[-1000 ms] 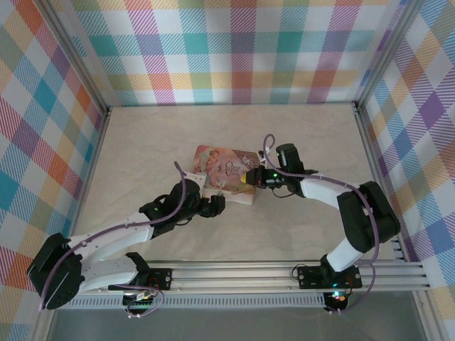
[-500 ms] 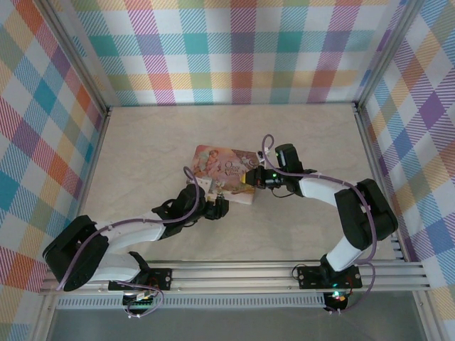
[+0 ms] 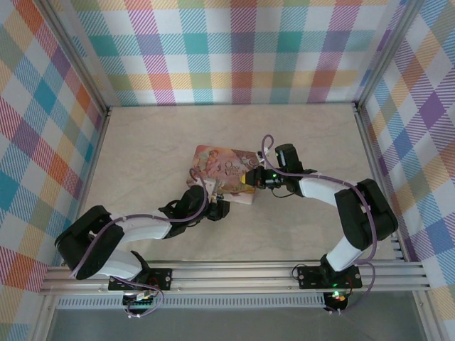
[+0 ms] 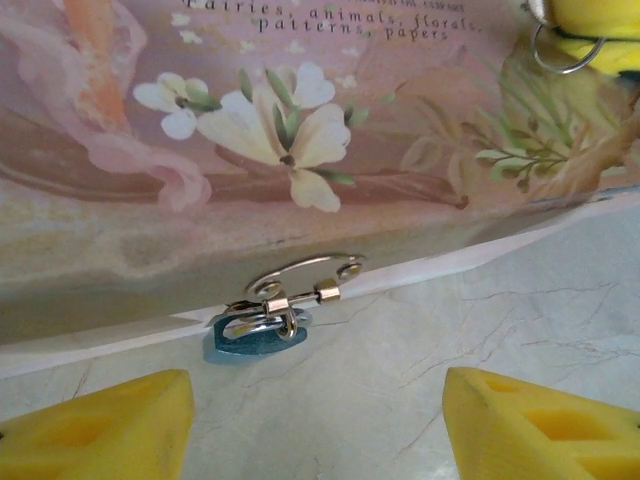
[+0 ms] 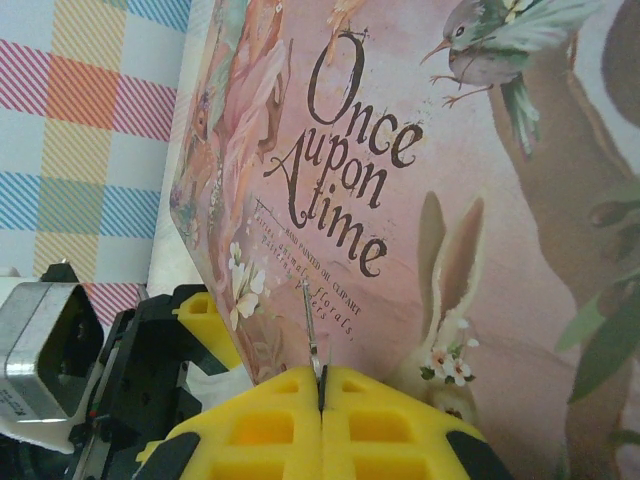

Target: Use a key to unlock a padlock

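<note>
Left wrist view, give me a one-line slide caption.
Open left gripper faces the blue padlock hanging at the front edge of the pink tin.

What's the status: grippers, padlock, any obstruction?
Left gripper open, facing the padlock, not touching. Right gripper shut on the key, by the pink tin. Padlock hangs at the tin's front edge, key not inserted. Nothing blocking.
</note>
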Motion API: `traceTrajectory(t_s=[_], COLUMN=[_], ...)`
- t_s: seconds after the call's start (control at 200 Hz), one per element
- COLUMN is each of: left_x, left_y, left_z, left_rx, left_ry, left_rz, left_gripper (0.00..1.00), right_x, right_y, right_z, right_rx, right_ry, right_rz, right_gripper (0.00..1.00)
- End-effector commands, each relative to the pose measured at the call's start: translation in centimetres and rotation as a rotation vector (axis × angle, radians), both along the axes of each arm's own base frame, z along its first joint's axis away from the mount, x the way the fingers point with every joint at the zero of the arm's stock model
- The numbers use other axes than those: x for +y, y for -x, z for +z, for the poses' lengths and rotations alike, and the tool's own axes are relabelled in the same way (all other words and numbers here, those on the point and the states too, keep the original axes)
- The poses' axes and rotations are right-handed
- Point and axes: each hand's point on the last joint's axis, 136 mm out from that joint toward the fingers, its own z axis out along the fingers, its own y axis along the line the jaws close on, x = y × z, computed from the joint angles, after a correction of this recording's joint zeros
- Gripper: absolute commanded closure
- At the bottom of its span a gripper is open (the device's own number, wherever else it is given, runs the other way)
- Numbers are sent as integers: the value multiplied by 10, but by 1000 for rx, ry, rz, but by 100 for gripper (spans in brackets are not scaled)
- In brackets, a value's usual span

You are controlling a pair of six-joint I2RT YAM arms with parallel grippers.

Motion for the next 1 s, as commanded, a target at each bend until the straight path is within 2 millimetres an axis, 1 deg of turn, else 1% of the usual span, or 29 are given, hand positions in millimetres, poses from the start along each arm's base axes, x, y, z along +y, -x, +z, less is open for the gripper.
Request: traceTrajectory(t_s=[0.0, 0.175, 0.3, 0.44, 0.53, 0.635, 0.77, 0.995], left_x=[-4, -3, -2, 0, -4, -5, -7, -14], left_y=[-4, -7, -10, -16, -16, -18, -21, -23], left_z=[3, -3, -5, -7, -10, -14, -11, -6], left_rx=[-43, -51, -59, -80, -74, -75, -93, -104], left_ry=[3, -10, -22, -44, -54, -69, -72, -43], left_rz=[-9, 1, 10, 24, 3, -1, -3, -17], left_gripper=[34, 37, 38, 41, 44, 50, 53, 55], right_x=[-10, -12, -15, -15, -15, -15, -14, -13], right_y=[14, 16, 21, 26, 27, 27, 27, 28], right_z=[-34, -37, -40, -40, -40, -40, -41, -41], right_rx=[82, 97, 118, 132, 133, 133, 133, 133], right_ry=[96, 110, 127, 123, 124, 122, 122, 117], right_rz=[-9, -15, -23, -26, -26, -26, -22, -17], right_gripper=[100, 100, 100, 100, 100, 100, 100, 100])
